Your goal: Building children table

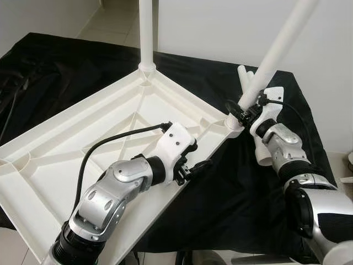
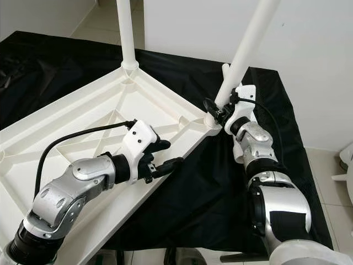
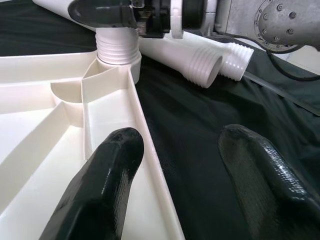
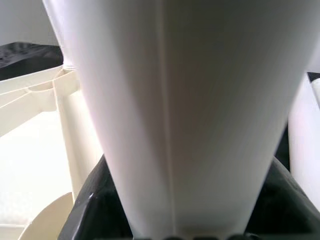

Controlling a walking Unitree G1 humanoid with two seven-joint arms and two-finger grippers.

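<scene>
Head views: white moulded-plastic tabletop [image 1: 83, 143], ribbed underside up, lies on a black cloth [image 1: 248, 182] and takes up the left and centre of the frame. One white plastic tube leg [image 1: 146, 33] stands upright in the far corner socket at top centre. A second white tube leg [image 1: 278, 47] leans up toward the upper right, its foot at the right-hand corner socket [image 1: 234, 122].

Right gripper [image 1: 242, 110], right of centre, is clamped on this leaning leg just above the socket; the right wrist view has the tube between its dark fingers.

Left gripper [image 1: 194, 164], lower centre, sits at the tabletop's right edge, fingers [image 3: 100, 190] spread, one over the rim [image 3: 150, 165], the other over cloth, gripping nothing.

Two spare threaded white legs [image 3: 210, 60] lie on the cloth just beyond the right-hand corner.
</scene>
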